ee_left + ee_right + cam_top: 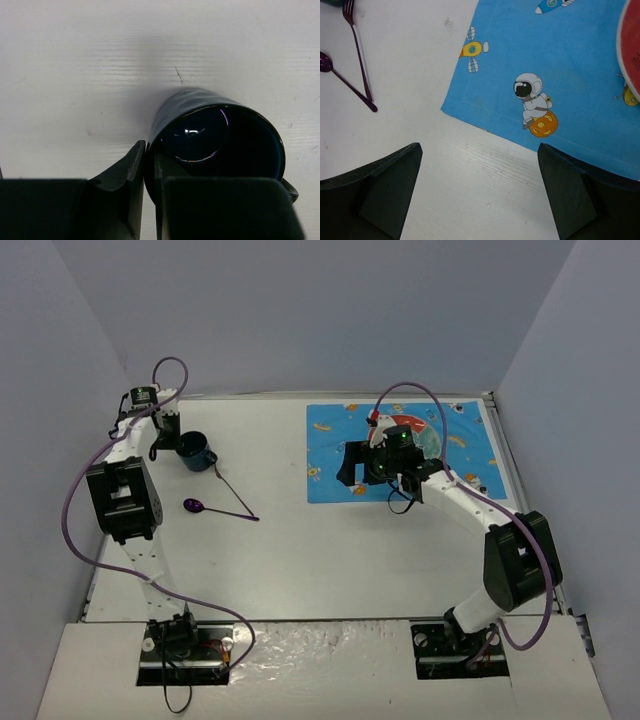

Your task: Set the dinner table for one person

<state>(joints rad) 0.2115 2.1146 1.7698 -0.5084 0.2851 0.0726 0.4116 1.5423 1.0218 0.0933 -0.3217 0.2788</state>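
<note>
Table (330,560), white and wide, stretches from the arm bases at the near edge to the far wall and carries everything. At its far left stands a dark blue mug (220,140). The left gripper (150,160) is closed tight on the mug's rim, one finger inside the wall and one outside. Near and right of the mug lie a purple spoon (194,505) and a thin fork (230,488), their handle ends close together. The right gripper (479,147) hangs wide open and empty over the near-left corner of a blue cartoon mat (560,60) at the far right, where the edge of a red plate (631,45) shows over the mat
</note>
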